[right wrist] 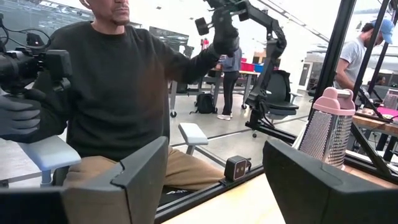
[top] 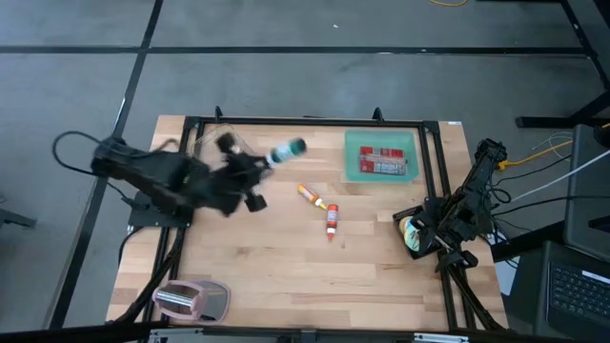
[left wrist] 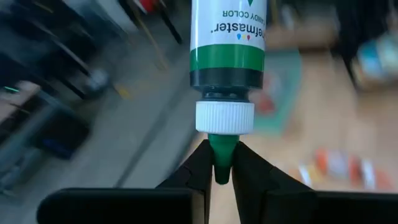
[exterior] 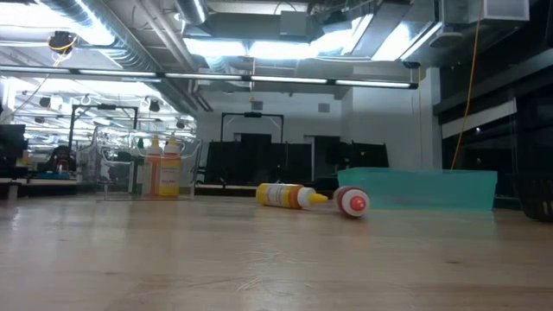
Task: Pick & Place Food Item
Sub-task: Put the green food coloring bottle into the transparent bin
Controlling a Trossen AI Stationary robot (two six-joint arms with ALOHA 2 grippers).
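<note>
Left tool grips green bottle by its tip; right tool released.

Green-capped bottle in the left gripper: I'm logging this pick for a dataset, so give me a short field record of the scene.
held item: white bottle with green nozzle and green label band, lifted above the table
holder: left gripper, shut on the nozzle tip
other arm: right gripper, open, parked at the table's right edge
still on the wooden table: two small orange-and-red tubes
bin: teal plastic tray holding a red packet
</note>
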